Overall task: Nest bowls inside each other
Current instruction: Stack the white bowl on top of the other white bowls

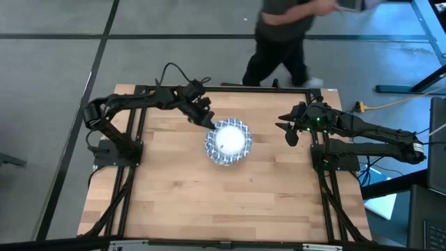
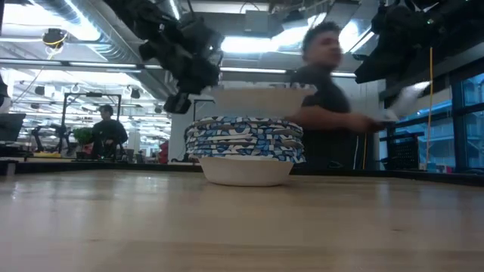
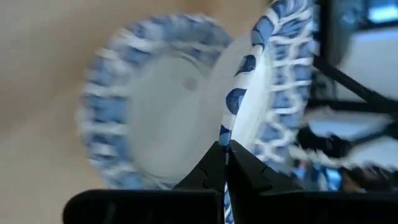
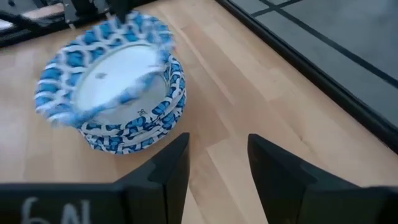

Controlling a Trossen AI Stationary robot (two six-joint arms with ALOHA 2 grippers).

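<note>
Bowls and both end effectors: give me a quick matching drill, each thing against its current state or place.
Things:
1. top bowl
2. stack of bowls
3. left end effector
4. right end effector

States:
A. open, apart from the bowls
B. resting on the table
C. shut on a patterned rim
D. held above the stack

Pairs: 1-D, 2-B, 3-C, 4-A
</note>
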